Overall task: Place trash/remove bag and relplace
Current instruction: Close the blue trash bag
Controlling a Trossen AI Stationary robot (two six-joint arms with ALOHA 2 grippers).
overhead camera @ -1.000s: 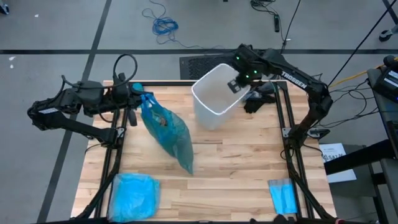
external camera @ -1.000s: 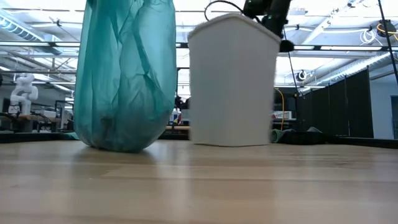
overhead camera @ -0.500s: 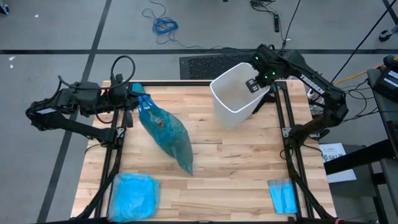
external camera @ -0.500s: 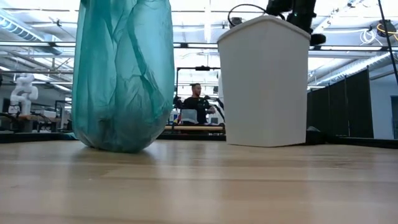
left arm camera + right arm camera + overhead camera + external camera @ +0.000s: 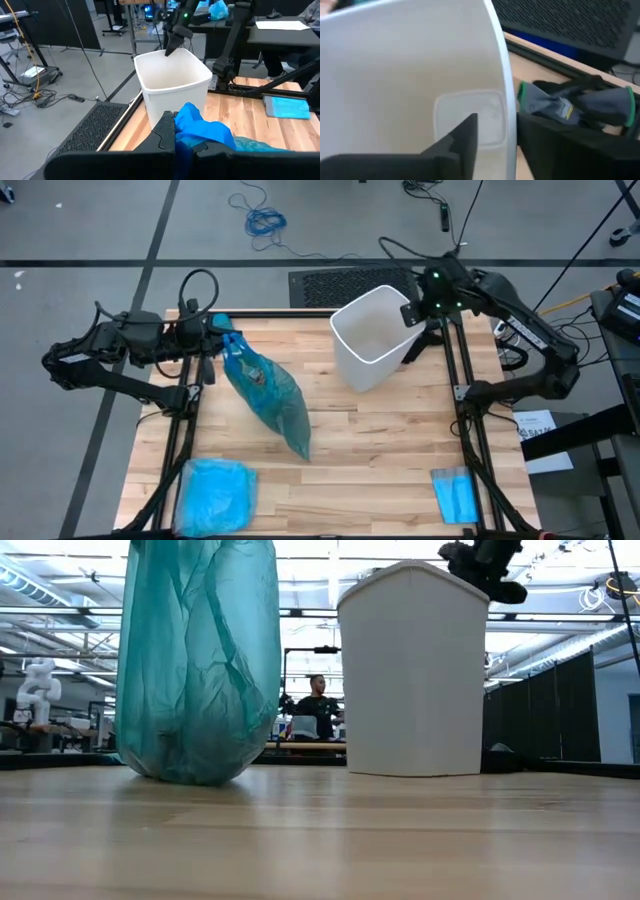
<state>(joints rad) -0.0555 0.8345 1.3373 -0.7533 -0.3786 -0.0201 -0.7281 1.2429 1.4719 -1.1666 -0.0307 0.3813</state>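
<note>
While I straddle the bin rim:
Right gripper [image 5: 415,313]: part-open, fingers either side of white bin [image 5: 368,350] far-right wall.
Left gripper [image 5: 207,340]: clamped on bag [image 5: 268,394] neck, far left.
Bag axis: runs near-right; bin lies right of it.

We are seeing a white bin [image 5: 368,348] standing upright and empty near the far edge of the wooden table [image 5: 370,450]. A paler sky-blue plastic bag [image 5: 215,495] is lying crumpled at the near left corner, and a small folded blue sheet [image 5: 455,496] is lying flat at the near right corner. A grey glove [image 5: 580,107] is resting just beside the bin. Beyond the table, a person [image 5: 318,710] is sitting at a desk, and a blue cable [image 5: 265,222] is coiling on the floor.
</note>
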